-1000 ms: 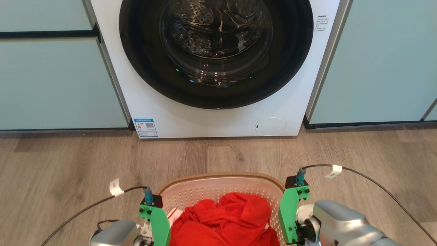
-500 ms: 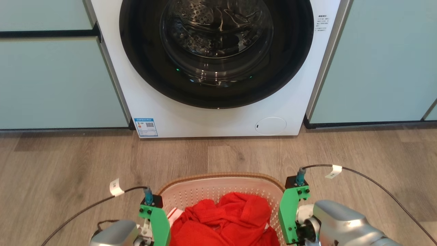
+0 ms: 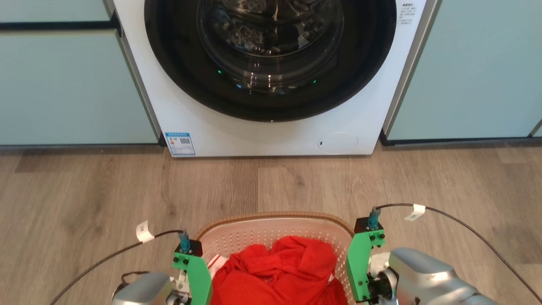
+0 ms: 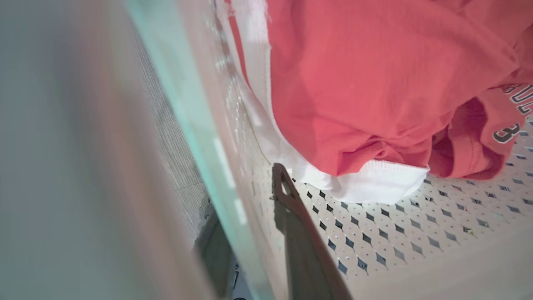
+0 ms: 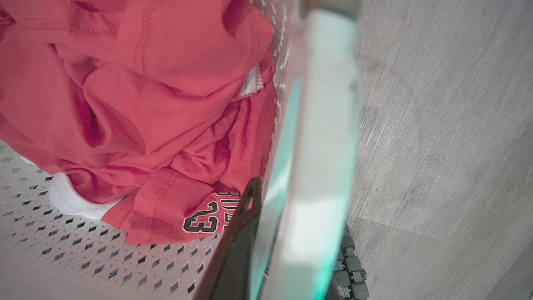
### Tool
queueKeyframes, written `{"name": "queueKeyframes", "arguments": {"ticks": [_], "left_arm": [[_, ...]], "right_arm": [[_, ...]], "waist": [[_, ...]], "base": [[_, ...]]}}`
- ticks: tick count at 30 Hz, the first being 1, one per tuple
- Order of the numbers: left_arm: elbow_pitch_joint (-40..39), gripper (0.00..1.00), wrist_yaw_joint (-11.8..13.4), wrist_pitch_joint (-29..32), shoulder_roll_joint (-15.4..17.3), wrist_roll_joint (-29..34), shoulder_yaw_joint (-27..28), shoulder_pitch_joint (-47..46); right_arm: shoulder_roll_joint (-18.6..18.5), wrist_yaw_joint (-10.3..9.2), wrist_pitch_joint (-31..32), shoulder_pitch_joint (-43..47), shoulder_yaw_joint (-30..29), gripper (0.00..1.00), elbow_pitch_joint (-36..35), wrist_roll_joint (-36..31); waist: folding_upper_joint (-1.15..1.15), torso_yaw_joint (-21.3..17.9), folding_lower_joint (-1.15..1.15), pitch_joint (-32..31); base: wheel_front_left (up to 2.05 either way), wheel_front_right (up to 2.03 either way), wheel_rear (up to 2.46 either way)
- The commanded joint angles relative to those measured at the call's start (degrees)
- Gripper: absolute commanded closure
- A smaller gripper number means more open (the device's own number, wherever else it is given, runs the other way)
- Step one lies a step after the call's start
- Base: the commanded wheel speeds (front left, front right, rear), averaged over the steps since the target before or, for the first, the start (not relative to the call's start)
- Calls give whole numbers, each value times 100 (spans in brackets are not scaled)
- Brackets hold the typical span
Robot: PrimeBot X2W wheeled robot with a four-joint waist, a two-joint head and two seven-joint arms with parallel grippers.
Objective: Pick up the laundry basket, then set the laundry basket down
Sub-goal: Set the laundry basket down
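White perforated plastic laundry basket with a brown woven-look rim (image 3: 271,217): low in the head view, between both wrists, well short of the white front-loading washing machine (image 3: 271,140) on the grey wood-grain floor (image 3: 84,190). We cannot tell whether its base touches the floor.
Contents: a crumpled red fabric jersey (image 3: 288,267) with white trim, heaped mid-basket.
Left gripper (image 4: 245,196): straddles the left wall, one dark finger (image 4: 295,225) inside and the other outside. We judge it clamped on the wall.
Right gripper (image 5: 300,225): mirrored on the right wall, inner finger (image 5: 239,237) just beside the jersey. We judge it clamped likewise.
Reason for hold: we read the opposed side grips as keeping the load level and preventing tipping.
Head view: supplies the basket's position relative to the machine, with green wrist brackets (image 3: 360,262) flanking it.
Wrist views: supply finger placement, the diamond-perforated basket floor (image 5: 62,258) and the jersey's "23" print (image 5: 200,221).
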Motion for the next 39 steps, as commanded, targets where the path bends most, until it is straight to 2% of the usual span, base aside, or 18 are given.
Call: {"name": "queueKeyframes", "arguments": {"ticks": [1,9,18,21,32,39], "left_arm": [[-59,100,-53,-93,54,189,-13,-383],[-31,100,-53,-298,-10,291,-13,-476],[71,100,-53,-784,-181,472,-13,-950],[183,100,-53,-1240,-249,650,-13,-1236],[322,100,-53,-1919,-400,722,-3,-2000],[549,100,-52,-2231,-421,747,13,-2530]], "right_arm": [[44,41,-99,-242,18,100,-66,-59],[44,41,-282,-313,18,100,-1,-122],[44,41,-712,-798,19,100,182,-333],[43,41,-1175,-1111,7,100,270,-438],[-60,41,-1900,-1717,-19,100,459,-719],[-102,41,-2375,-2162,-53,100,522,-828]], "waist": [[0,8,0,116],[0,-1,0,681],[0,26,0,1863],[0,27,0,2472],[0,105,0,4084],[0,93,0,4838]], "base": [[0,0,0],[0,0,0],[0,0,0],[0,0,0],[0,0,0],[0,0,0]]}}
